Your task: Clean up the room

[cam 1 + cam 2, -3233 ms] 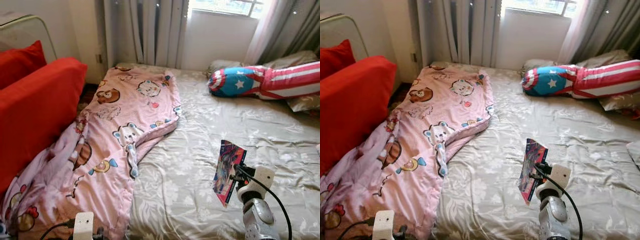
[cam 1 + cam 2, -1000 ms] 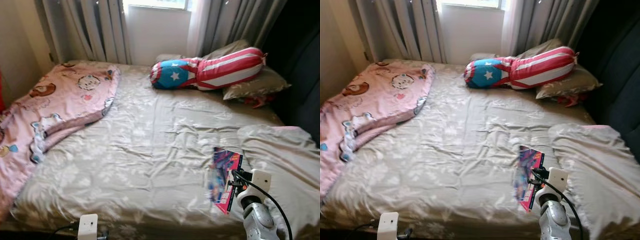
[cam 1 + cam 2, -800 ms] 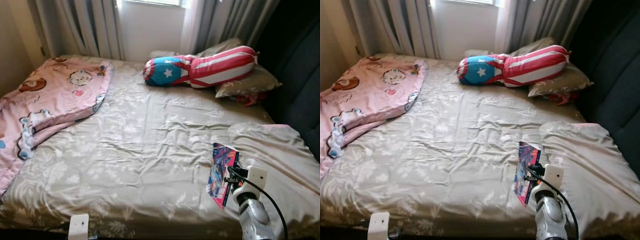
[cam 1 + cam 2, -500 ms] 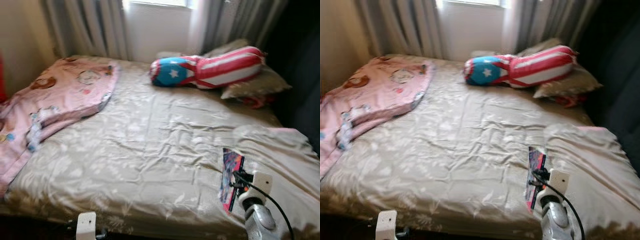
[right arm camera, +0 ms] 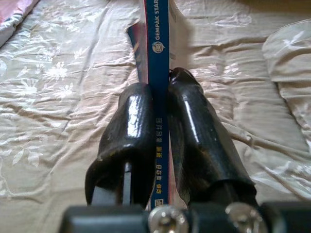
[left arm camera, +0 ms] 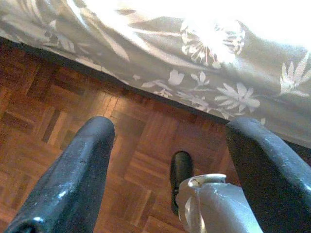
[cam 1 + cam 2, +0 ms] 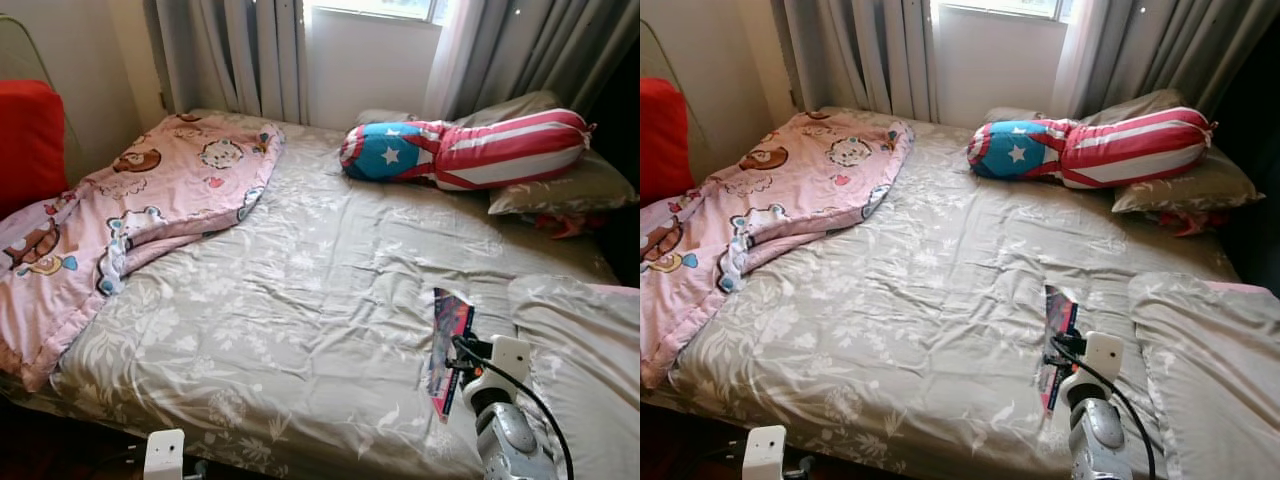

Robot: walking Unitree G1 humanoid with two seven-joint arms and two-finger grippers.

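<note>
Silver and low at my right, the right arm reaches forward over the near edge of the bed, and my right gripper (image 5: pixel 158 145) is clamped on a thin colourful book with a blue spine (image 5: pixel 157 58), one black finger (image 5: pixel 130 131) pressed to each cover. I hold the book upright on edge above the grey-beige floral bedspread (image 7: pixel 300 300), its pink and blue cover turned toward my left. White lettering on the spine reads "GEMPAK STAR"; the small print lower down I cannot make out. My left gripper (image 6: pixel 170 160) hangs just past the bed's edge over the reddish wooden parquet floor (image 6: pixel 58 121), fingers spread wide and empty. Further off, a pink cartoon-print quilt (image 7: pixel 130 210) spills off the bed's left side beside a red cushion (image 7: pixel 25 135). At the far end, a red, white and blue star-patterned bolster (image 7: pixel 470 150) lies against grey pillows (image 7: pixel 560 185), under grey curtains (image 7: pixel 250 55).
</note>
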